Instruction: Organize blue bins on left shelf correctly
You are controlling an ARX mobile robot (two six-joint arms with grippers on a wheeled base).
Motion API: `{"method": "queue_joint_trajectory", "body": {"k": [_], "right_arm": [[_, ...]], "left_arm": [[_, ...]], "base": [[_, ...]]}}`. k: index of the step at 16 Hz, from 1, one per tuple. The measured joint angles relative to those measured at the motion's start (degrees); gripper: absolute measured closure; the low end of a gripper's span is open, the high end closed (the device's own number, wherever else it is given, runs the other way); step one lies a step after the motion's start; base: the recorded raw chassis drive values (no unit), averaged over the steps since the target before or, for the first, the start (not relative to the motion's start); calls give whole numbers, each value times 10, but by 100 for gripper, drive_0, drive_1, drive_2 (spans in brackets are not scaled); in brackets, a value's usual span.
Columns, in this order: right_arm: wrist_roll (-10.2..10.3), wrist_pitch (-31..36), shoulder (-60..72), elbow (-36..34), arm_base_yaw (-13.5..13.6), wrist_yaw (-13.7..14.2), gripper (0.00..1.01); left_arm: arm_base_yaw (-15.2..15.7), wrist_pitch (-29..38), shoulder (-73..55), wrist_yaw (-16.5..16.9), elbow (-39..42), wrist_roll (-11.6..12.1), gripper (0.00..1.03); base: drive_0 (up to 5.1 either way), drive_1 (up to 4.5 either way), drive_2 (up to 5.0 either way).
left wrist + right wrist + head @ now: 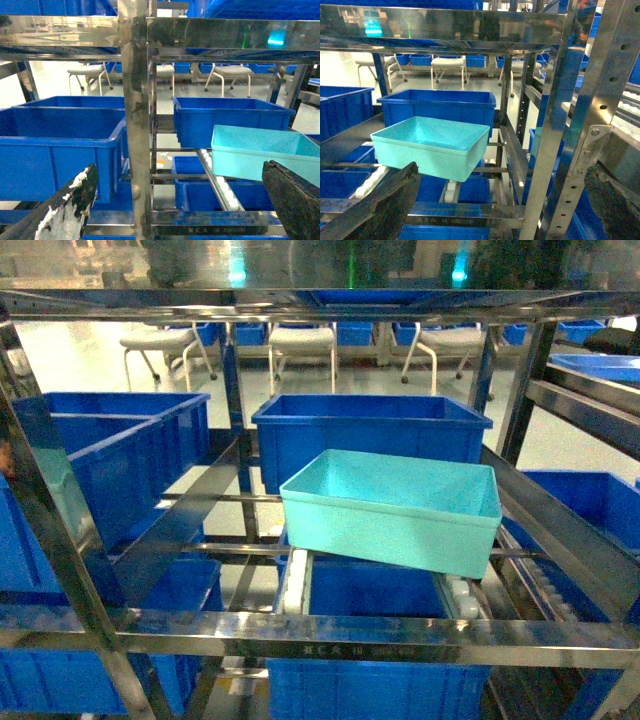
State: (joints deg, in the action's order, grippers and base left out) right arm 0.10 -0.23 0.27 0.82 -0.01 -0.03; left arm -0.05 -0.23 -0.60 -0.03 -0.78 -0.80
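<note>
Both claws stand wide and hold nothing: the left claw (180,200) shows its two dark fingers far apart at the bottom of its wrist view, and the right claw (505,200) frames its own view the same way. Neither appears in my head view.

The task's things are the blue bins. On the left shelf, two large blue bins (120,455) sit one behind the other, the front one level and square on the shelf. In the middle bay one blue bin (370,430) sits square at the back of the roller track (292,585), and a teal bin (395,505) rests just in front of it, skewed and tipped toward me. More blue bins show on the lower level (370,630) and at the right edge (590,495); I cannot count those fully.

Judgement on the step: the level front bin on the left could fit either a bin already straightened or one as it was set down, so I would not commit to one reading. Any grasp of it should take both long rims evenly, one claw per side, lifting level to clear the steel upright (135,125) that crosses the left wrist view.

Count in plain sight at working height: three blue bins, one teal bin, three white chairs (300,345) beyond the shelving.
</note>
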Motion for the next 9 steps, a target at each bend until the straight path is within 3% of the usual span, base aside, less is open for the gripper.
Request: {"method": "queue_joint_trajectory", "body": {"k": [9], "right_arm": [[0,0,0,0,0,0,3]], "left_arm": [[0,0,0,0,0,0,5]], "base": [[0,0,0]]}}
